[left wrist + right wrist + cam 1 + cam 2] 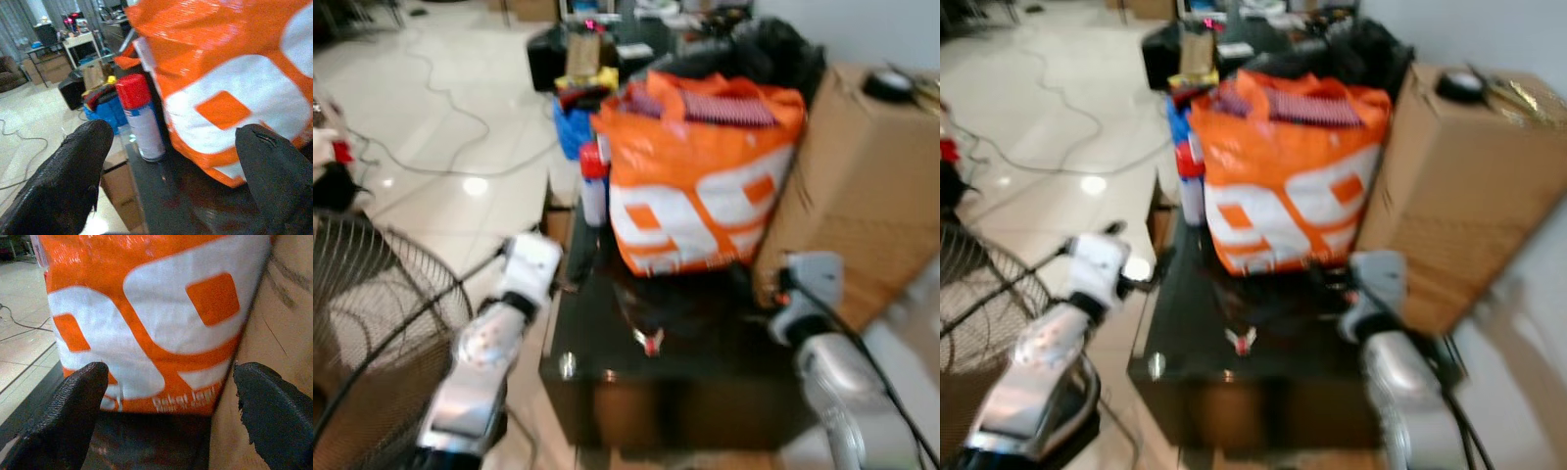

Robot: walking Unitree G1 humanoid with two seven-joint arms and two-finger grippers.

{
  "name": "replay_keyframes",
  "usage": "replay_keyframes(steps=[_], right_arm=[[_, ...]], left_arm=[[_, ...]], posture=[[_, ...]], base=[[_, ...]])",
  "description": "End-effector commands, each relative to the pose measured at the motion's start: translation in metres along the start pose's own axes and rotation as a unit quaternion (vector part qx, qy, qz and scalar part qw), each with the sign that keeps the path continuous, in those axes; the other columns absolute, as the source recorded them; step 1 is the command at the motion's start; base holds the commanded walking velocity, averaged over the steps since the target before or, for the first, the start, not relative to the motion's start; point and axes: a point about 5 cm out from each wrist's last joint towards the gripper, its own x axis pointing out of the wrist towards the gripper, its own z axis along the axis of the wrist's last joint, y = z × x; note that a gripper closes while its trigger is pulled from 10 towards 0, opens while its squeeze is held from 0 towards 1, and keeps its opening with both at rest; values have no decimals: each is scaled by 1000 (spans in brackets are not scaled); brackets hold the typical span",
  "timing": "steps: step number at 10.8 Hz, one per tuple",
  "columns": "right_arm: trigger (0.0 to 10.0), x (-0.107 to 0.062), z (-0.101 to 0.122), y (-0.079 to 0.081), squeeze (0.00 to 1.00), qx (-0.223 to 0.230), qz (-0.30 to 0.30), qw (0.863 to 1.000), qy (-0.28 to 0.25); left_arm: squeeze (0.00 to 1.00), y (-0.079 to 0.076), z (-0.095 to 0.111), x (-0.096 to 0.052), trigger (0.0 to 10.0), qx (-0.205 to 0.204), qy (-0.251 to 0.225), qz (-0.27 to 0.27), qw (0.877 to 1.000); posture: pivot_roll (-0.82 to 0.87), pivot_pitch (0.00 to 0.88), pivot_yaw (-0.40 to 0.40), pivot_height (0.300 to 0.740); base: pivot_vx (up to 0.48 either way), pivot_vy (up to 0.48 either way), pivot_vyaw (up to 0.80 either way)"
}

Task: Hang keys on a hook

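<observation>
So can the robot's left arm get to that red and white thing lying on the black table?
Probably yes. The left tool is open at the black table's left edge, and bare tabletop lies between it and the small red-and-white object, possibly the keys.

Head stereo pair looks forward and down from above my dark table (597, 362); both eyes share the same scene, blurred, with the orange bag (695, 186) central and the cardboard box (1459, 186) to its right. My left wrist cam sits close in, looking along its two black fingers (63, 181) at the bag (230, 88) and a red-capped spray can (142, 120). Right wrist cam is nearer still, facing the bag (146, 323) with the box (274, 308) alongside.
</observation>
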Motion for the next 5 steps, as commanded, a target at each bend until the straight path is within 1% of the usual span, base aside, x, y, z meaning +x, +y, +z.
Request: replay_keyframes(steps=[1, 4, 5], right_arm=[[10000, 3, 6, 6, 1000, 1, 14, 1000, -13], [10000, 7, 4, 5, 1000, -10, 11, 1000, -6], [10000, 11, 2, 7, 176, -7, 17, 1000, -1]], left_arm=[[235, 7, 0, -2, 10000, 11, 2, 11, 1000], [220, 8, -2, -1, 10000, 10, 7, 12, 1000], [220, 8, -4, -1, 10000, 15, 12, 3, 1000]], posture=[[-4, 0, 0, 740], [-4, 0, 2, 740], [-5, 0, 4, 740]], base=[[0, 0, 0], [0, 0, 0], [0, 0, 0]])
